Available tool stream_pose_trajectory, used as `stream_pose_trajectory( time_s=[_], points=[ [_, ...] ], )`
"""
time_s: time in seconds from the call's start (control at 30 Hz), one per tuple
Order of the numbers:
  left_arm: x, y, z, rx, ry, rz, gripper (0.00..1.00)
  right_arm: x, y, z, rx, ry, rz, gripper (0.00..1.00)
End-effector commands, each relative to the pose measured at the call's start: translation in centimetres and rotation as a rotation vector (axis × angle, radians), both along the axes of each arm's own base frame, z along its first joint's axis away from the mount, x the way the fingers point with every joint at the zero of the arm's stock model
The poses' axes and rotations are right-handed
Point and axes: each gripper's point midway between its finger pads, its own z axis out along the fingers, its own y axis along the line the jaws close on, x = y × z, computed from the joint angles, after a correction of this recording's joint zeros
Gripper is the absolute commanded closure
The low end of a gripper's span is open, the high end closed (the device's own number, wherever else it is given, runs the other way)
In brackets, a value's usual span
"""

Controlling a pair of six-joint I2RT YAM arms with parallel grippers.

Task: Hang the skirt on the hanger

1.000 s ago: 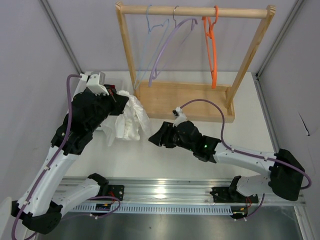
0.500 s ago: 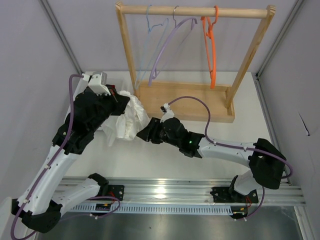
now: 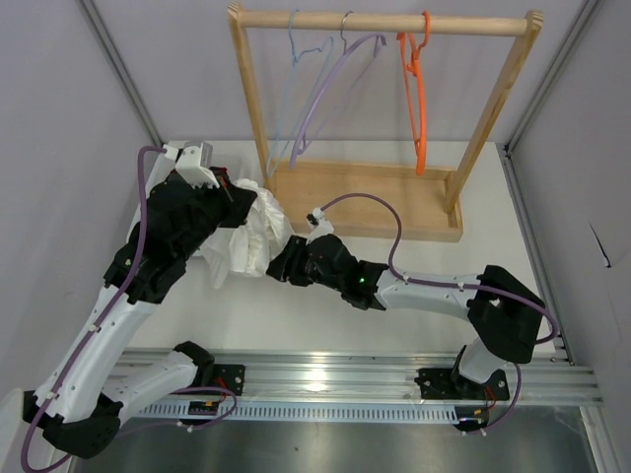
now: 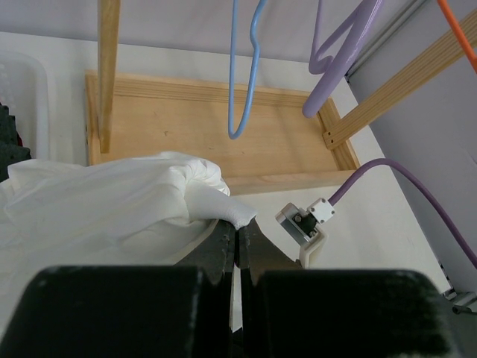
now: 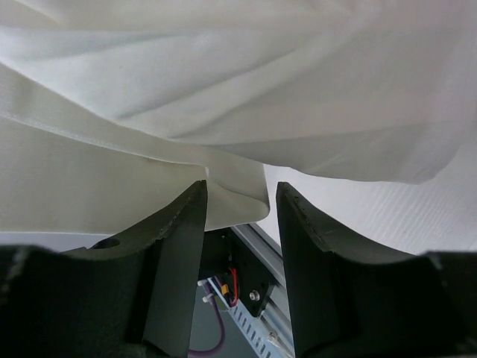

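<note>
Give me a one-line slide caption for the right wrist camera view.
Right gripper open, jaws either side of a hanging fold of the white skirt.

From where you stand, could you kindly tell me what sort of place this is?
Most likely a robotics lab test cell: grey panels enclose a white table, the left arm and right arm are bolted to a metal rail at its near edge, and a wooden rack carries an orange hanger.

Three hangers, one skirt, one rack
</note>
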Motion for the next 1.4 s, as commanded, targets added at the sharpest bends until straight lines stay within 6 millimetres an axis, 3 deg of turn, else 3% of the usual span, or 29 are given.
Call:
stream_pose_trajectory(
  time_s=[0.0, 0.07, 0.17, 0.27, 0.3, 0.37, 0.4, 0.43, 0.47, 0.5, 0.57, 0.63, 0.7, 0.73, 0.8, 0.83, 0.97, 1.03, 1.2, 1.27, 1.33, 1.37],
  points=[
    [0.0, -0.2, 2.0, -0.022, -0.059, -0.006, 1.0, 0.8, 1.4, 2.1, 0.058, -0.036, -0.017, 0.52],
    [0.0, -0.2, 1.9, -0.023, -0.059, -0.009, 1.0, 1.0, 1.6, 1.9, 0.05, -0.037, -0.017, 0.53],
    [0.0, -0.3, 1.9, -0.02, -0.058, -0.012, 1.0, 1.0, 1.5, 2.2, 0.046, -0.04, -0.02, 0.65],
    [-0.2, -0.3, 2.1, -0.007, -0.062, -0.026, 1.0, 1.4, 0.1, 2.3, -0.003, -0.06, -0.061, 0.89],
    [-0.3, -0.4, 2.1, 0.003, -0.062, -0.038, 1.0, 1.8, -0.9, 3.9, 0.003, -0.087, -0.099, 1.0],
    [-0.7, -0.3, 2.3, 0.013, -0.063, -0.048, 1.0, 2.0, -3.0, 4.3, -0.059, -0.112, -0.144, 1.0],
    [-0.9, -0.2, 2.5, 0.021, -0.07, -0.052, 1.0, 2.0, -4.4, 6.6, -0.04, -0.144, -0.172, 1.0],
    [-1.1, -0.1, 2.3, 0.029, -0.064, -0.058, 1.0, 2.5, -5.8, 7.4, -0.058, -0.172, -0.229, 1.0],
    [-1.4, -0.1, 2.5, 0.035, -0.072, -0.066, 1.0, 2.3, -7.4, 7.0, -0.124, -0.179, -0.246, 1.0],
    [-1.6, 0.0, 2.2, 0.043, -0.064, -0.073, 1.0, 2.2, -9.0, 9.1, -0.104, -0.209, -0.278, 1.0],
    [-2.1, -0.3, 2.2, 0.046, -0.065, -0.102, 1.0, 2.5, -11.5, 9.9, -0.158, -0.248, -0.33, 1.0],
    [-2.4, -0.9, 2.1, 0.045, -0.057, -0.14, 1.0, 2.2, -13.4, 12.1, -0.152, -0.282, -0.358, 1.0],
    [-2.9, -1.9, 2.3, 0.036, -0.052, -0.207, 1.0, 2.1, -15.3, 12.6, -0.206, -0.302, -0.387, 1.0],
    [-3.0, -2.3, 2.2, 0.035, -0.049, -0.228, 1.0, 2.0, -16.3, 14.4, -0.186, -0.322, -0.404, 1.0],
    [-3.3, -3.0, 2.4, 0.032, -0.048, -0.273, 1.0, 2.1, -18.1, 15.2, -0.236, -0.355, -0.437, 1.0],
    [-3.0, -3.3, 2.0, 0.039, -0.037, -0.282, 1.0, 2.2, -18.8, 16.5, -0.23, -0.373, -0.456, 1.0],
    [-1.9, -3.9, 0.0, 0.058, 0.018, -0.281, 1.0, 3.2, -21.7, 17.9, -0.3, -0.413, -0.507, 1.0],
    [-0.9, -3.9, -2.0, 0.073, 0.065, -0.248, 1.0, 4.2, -23.2, 18.3, -0.33, -0.426, -0.535, 1.0],
    [0.6, -4.0, -4.7, 0.057, 0.132, -0.181, 1.0, 6.3, -26.8, 18.4, -0.377, -0.417, -0.595, 1.0],
    [0.8, -4.0, -6.8, 0.057, 0.173, -0.164, 1.0, 6.1, -27.0, 17.5, -0.389, -0.397, -0.58, 1.0],
    [1.2, -4.3, -7.5, 0.045, 0.18, -0.163, 1.0, 5.7, -27.3, 15.3, -0.413, -0.362, -0.571, 1.0],
    [1.1, -4.3, -9.3, 0.048, 0.222, -0.159, 1.0, 5.3, -27.3, 14.3, -0.418, -0.34, -0.559, 1.0]
  ],
)
